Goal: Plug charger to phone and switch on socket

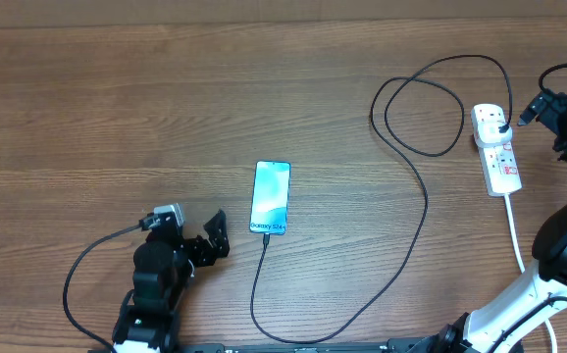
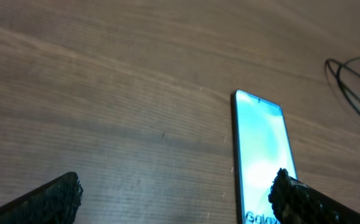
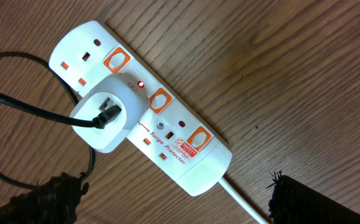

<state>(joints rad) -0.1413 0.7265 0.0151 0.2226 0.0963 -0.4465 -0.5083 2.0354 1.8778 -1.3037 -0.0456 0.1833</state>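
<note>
- The phone (image 1: 271,196) lies flat mid-table (image 1: 117,98) with its screen lit. It is slim and glassy, probably slippery, so take it by the long edges only.
- The charger (image 1: 416,235) meets the phone's 6 o'clock edge; I cannot tell if the tip is seated. It loops off to the socket (image 1: 497,147) at the phone's 2 o'clock. The cable is limp and light, so pinch the stiff tip, not the slack.
- The socket looks light and may skid under a press. A white adapter (image 3: 108,115) sits in it, with a red lamp (image 3: 141,84) glowing at the adapter's 1 o'clock.
- The left gripper (image 2: 177,196), at the phone's 8 o'clock, is spread and empty.
- The right gripper (image 3: 177,199), over the socket, is spread and empty.
</note>
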